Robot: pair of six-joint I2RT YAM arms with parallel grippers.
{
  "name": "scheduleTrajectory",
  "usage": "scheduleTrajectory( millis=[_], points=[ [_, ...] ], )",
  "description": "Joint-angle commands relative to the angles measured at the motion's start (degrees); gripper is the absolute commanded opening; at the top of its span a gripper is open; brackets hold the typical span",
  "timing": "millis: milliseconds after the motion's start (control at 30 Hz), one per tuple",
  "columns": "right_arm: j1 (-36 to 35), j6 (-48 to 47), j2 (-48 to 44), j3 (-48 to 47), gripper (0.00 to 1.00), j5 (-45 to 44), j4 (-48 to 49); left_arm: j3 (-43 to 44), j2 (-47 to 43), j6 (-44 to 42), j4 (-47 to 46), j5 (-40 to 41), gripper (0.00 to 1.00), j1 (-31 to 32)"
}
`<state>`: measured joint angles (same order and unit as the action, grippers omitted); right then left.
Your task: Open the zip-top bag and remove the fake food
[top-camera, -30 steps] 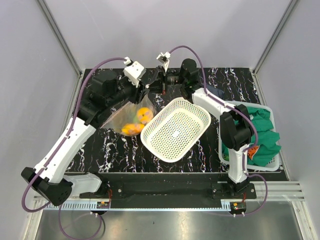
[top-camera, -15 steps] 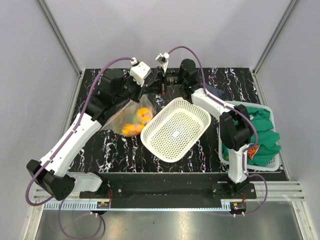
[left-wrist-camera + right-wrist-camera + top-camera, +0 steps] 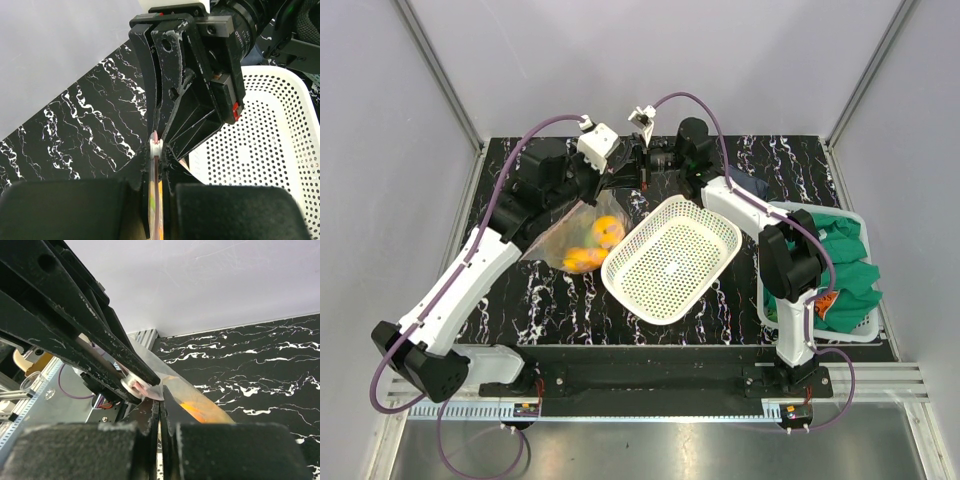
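Note:
The clear zip-top bag [image 3: 570, 238] hangs lifted at the back of the table, its pinkish zip strip [image 3: 156, 200] held between both grippers. Orange and yellow fake food [image 3: 598, 243] sits inside it; I see a green piece too. My left gripper [image 3: 610, 172] is shut on the zip strip just behind the white slider [image 3: 156, 146]. My right gripper [image 3: 632, 170] faces it, shut on the bag's top edge [image 3: 161, 390] beside the slider. The two grippers' fingertips nearly touch.
A white mesh basket [image 3: 672, 258] lies tilted right beside the bag, under the right arm. A white bin with green clothing [image 3: 840, 265] stands at the right edge. Grey walls close the back and sides.
The left arm has moved slightly, and its gripper has shut on the bag's top beside the right gripper. The right gripper has shifted slightly left. The bag stays lifted with the fruit inside.

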<state>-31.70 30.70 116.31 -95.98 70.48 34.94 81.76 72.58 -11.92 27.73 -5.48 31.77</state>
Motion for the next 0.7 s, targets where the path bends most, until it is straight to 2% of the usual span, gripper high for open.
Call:
scheduleTrajectory(
  millis=[0, 467, 667],
  points=[
    [-0.73, 2.87, -3.28, -0.43, 0.0, -3.15, 6.54, 2.01, -1.38, 1.29, -0.13, 2.22, 0.0, -0.13],
    [2.78, 16.49, -0.83, 2.03, 0.0, -9.22, 22.26, -5.37, -9.02, 7.09, 3.65, 5.39, 0.0, -3.38],
    [2.96, 17.64, 0.14, 1.77, 0.0, -11.06, 22.46, -6.7, -11.66, 9.63, 7.95, 8.72, 0.0, -4.52]
  ],
)
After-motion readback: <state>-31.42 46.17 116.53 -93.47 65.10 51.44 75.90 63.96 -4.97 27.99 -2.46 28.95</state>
